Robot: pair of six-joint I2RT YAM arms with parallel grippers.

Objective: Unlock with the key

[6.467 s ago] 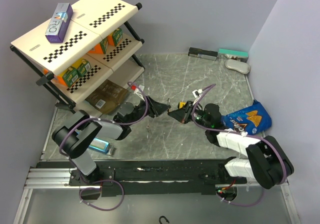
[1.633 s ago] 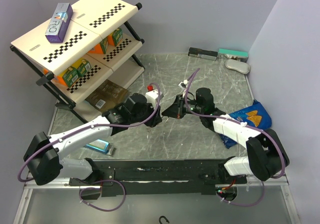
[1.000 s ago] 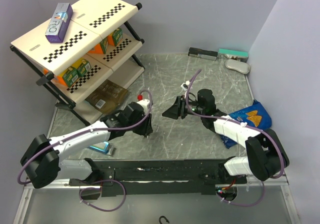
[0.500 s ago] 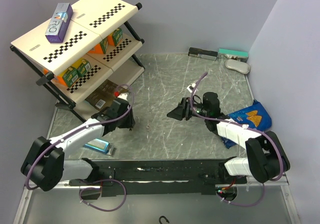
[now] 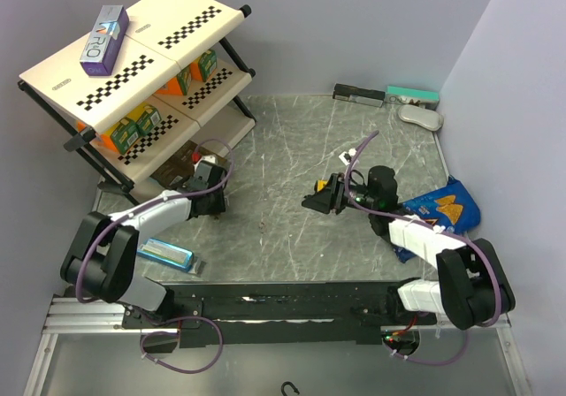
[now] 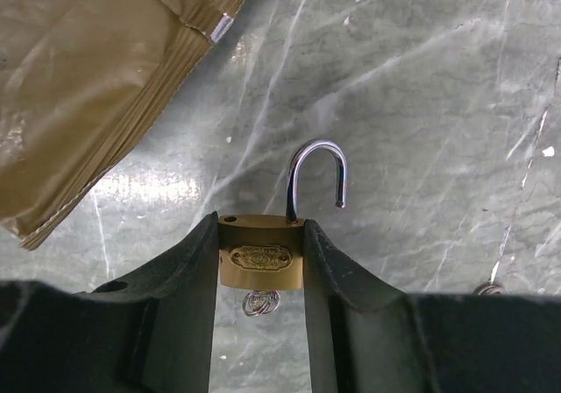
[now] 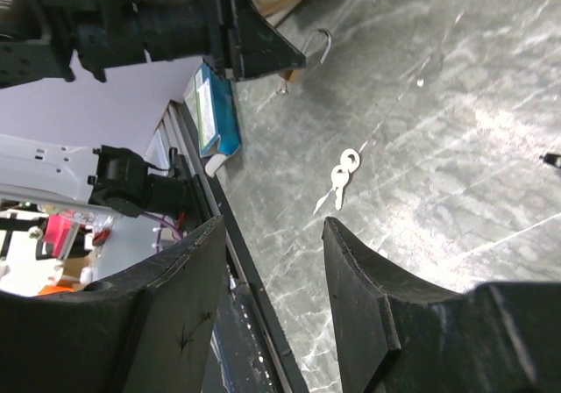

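Left wrist: padlock clamped in left pincer; right pincer released, keys beyond.

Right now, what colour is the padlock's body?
Brass-gold padlock body; clearest in left wrist view.

Grey marble counter — keys lying loose mid-surface, blue chip bag at right, brown pouch by the shelf rack, blue box front-left.
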